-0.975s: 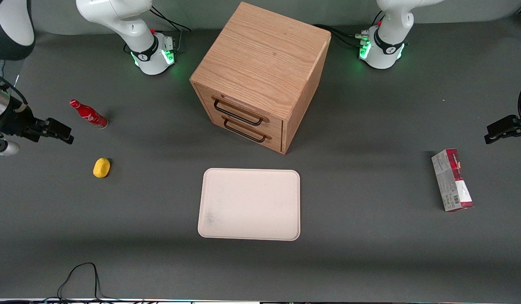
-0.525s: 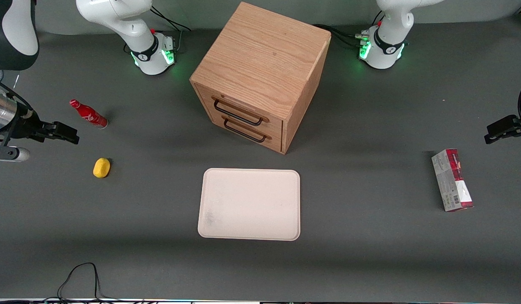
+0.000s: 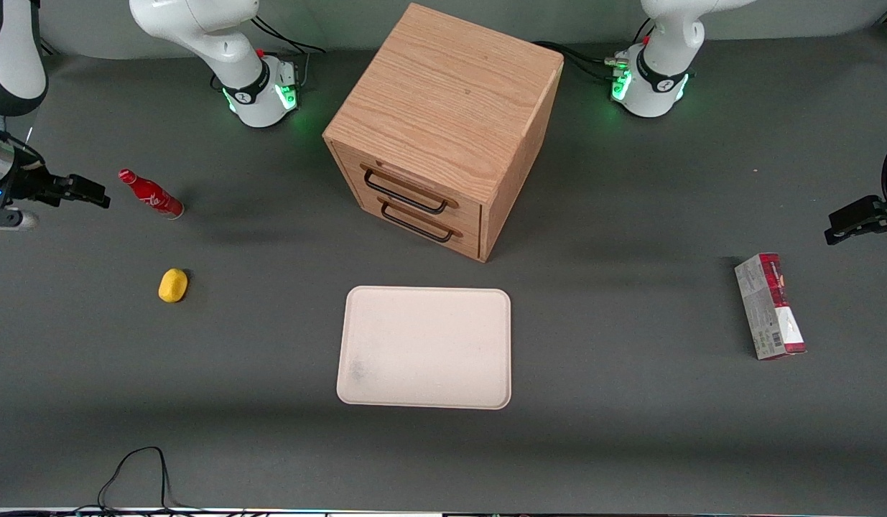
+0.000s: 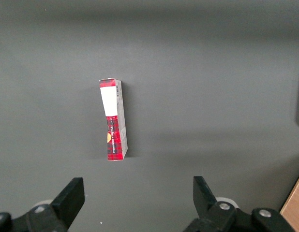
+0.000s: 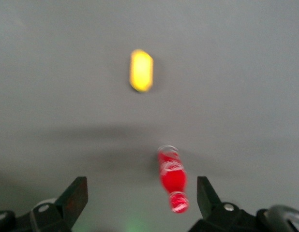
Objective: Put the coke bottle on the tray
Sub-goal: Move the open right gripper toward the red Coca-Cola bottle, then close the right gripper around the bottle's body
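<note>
The coke bottle, small, red, with a red cap and white script, lies on its side on the grey table toward the working arm's end. The right gripper hangs above the table beside it, a short gap from its cap, farther toward that end. In the right wrist view the gripper is open and empty, fingers wide apart, and the bottle shows between them, close to one finger. The cream-white tray lies empty at mid-table, nearer the front camera.
A small yellow lump lies nearer the front camera than the bottle; it also shows in the right wrist view. The oak two-drawer cabinet stands at mid-table. A red-and-grey carton lies toward the parked arm's end.
The right gripper has moved away from the front camera and now sits level with the bottle. The bottle, lump and tray have not moved.
</note>
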Tool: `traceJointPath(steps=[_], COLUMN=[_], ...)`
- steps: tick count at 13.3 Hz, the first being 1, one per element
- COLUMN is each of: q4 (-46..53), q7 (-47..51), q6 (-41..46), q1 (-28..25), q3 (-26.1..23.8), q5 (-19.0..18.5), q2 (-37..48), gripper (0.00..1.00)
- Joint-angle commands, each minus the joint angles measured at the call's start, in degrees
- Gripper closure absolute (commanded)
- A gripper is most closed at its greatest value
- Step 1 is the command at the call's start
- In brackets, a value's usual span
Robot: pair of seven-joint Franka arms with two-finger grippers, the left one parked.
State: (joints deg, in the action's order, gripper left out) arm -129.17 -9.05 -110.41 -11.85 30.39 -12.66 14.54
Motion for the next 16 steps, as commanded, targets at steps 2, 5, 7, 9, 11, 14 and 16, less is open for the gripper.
traceJointPath(steps=[2,5,7,9,11,14,16], q4=[-17.3,-20.4,-21.5,-21.8,-21.8,-21.7,-21.7], q7=[-3.7,-5.4,-5.4,-5.4,-5.4,-5.5,-5.5], q6=[-12.8,-14.9,-16.2,-17.0,-17.0,-17.0,-16.9], q1=[-0.7,-0.7,-0.7,-0.7,-0.7,-0.7,-0.7], q3=[9.5,13.4,13.9,14.0,14.1,14.1,14.0], q5=[-7.4,-7.4,-7.4,-7.4,-7.4,-7.4,-7.4], q2=[7.9,7.7,6.8,5.6,5.4,4.1,3.4], gripper=[0.0,0.0,0.0,0.0,0.11,0.56,0.76])
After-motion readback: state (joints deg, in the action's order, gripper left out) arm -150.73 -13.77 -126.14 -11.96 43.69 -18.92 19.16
